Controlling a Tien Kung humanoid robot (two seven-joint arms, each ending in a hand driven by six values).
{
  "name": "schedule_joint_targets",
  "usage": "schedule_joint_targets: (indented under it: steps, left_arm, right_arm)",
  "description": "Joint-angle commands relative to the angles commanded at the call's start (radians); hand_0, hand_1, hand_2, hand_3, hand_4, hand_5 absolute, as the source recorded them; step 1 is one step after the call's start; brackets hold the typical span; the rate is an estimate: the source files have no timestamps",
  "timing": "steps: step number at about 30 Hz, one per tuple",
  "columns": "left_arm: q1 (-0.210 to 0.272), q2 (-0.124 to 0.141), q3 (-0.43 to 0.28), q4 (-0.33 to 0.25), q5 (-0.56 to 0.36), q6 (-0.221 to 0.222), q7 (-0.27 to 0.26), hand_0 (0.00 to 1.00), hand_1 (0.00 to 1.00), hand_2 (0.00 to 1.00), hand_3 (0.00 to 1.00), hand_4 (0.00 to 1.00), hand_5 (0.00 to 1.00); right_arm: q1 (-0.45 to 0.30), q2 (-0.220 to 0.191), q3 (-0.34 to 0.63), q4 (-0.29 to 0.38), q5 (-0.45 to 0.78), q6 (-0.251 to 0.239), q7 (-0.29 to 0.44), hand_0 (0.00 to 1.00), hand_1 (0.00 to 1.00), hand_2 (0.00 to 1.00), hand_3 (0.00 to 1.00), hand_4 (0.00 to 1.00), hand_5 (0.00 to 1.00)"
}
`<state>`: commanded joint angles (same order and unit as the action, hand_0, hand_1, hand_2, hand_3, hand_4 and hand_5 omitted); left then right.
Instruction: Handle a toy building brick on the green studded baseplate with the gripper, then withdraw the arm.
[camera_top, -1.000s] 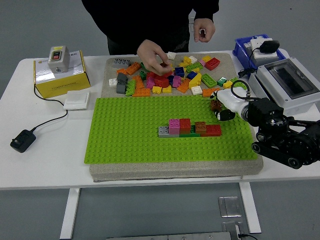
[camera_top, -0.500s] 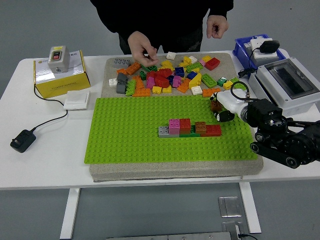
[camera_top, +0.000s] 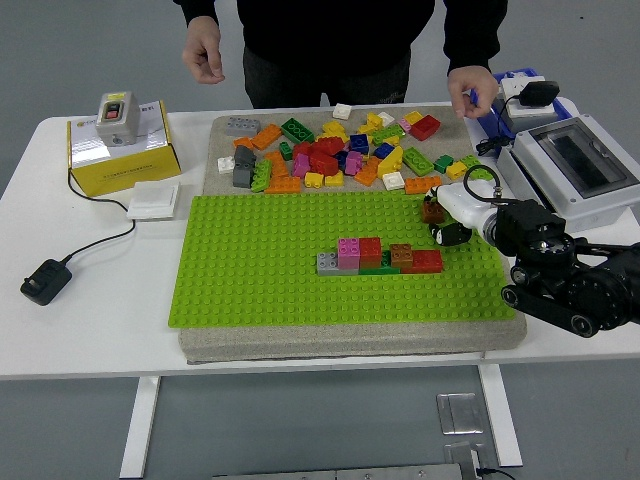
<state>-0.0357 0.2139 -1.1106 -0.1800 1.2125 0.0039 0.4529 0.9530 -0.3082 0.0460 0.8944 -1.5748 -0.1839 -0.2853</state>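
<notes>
green studded baseplate carries a short brick row; right of that row the right hand has fingers clamped on a brown brick.

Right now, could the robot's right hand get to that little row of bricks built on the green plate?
Probably yes. The right hand hangs over the green plate just up and to the right of the row of bricks, apparently holding a small brown brick. Only bare studs lie between them, and the person's hands are away from the green plate.
</notes>
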Motion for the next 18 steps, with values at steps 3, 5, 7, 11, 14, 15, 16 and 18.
schedule_joint_targets:
  steps: [3,5,7,11,14,15,16,18]
  left_arm:
    - [0.000,-0.001,0.003,0.000,-0.003,0.000,-0.003,0.701,0.678,0.612,0.660,0.285,0.567]
    - [0.000,-0.002,0.005,0.000,-0.006,0.000,-0.005,0.701,0.678,0.616,0.664,0.277,0.578]
    - [0.000,-0.002,0.008,0.000,-0.009,0.001,-0.007,0.701,0.678,0.616,0.664,0.277,0.578]
    - [0.001,-0.003,0.011,0.000,-0.012,0.002,-0.009,0.701,0.677,0.620,0.667,0.269,0.595]
    - [0.000,-0.003,0.014,0.000,-0.016,0.003,-0.012,0.701,0.677,0.620,0.667,0.269,0.595]
    - [0.000,-0.003,0.015,0.000,-0.018,0.003,-0.013,0.701,0.677,0.620,0.667,0.269,0.595]
    - [0.000,-0.003,0.017,0.000,-0.020,0.003,-0.014,0.701,0.676,0.622,0.669,0.266,0.603]
    - [0.000,-0.004,0.019,0.000,-0.023,0.004,-0.016,0.701,0.676,0.622,0.669,0.266,0.603]
  right_arm:
    - [0.000,0.001,0.000,-0.001,0.000,-0.003,-0.001,0.133,0.206,0.729,0.813,0.555,0.343]
    - [0.000,0.001,0.000,-0.002,0.001,-0.004,-0.002,0.128,0.204,0.720,0.813,0.555,0.344]
    - [0.000,0.002,-0.001,-0.003,0.002,-0.006,-0.001,0.128,0.204,0.720,0.813,0.555,0.344]
    - [0.000,0.003,-0.001,-0.003,0.002,-0.011,-0.001,0.126,0.203,0.703,0.805,0.554,0.348]
    - [-0.001,0.003,-0.001,-0.005,0.003,-0.013,-0.001,0.126,0.203,0.703,0.805,0.554,0.348]
    - [-0.001,0.004,-0.001,-0.005,0.003,-0.014,-0.001,0.126,0.203,0.703,0.805,0.554,0.348]
    - [-0.001,0.004,-0.001,-0.005,0.003,-0.015,-0.001,0.126,0.202,0.681,0.798,0.553,0.352]
    - [-0.001,0.005,-0.002,-0.005,0.002,-0.017,-0.001,0.126,0.202,0.681,0.798,0.553,0.352]
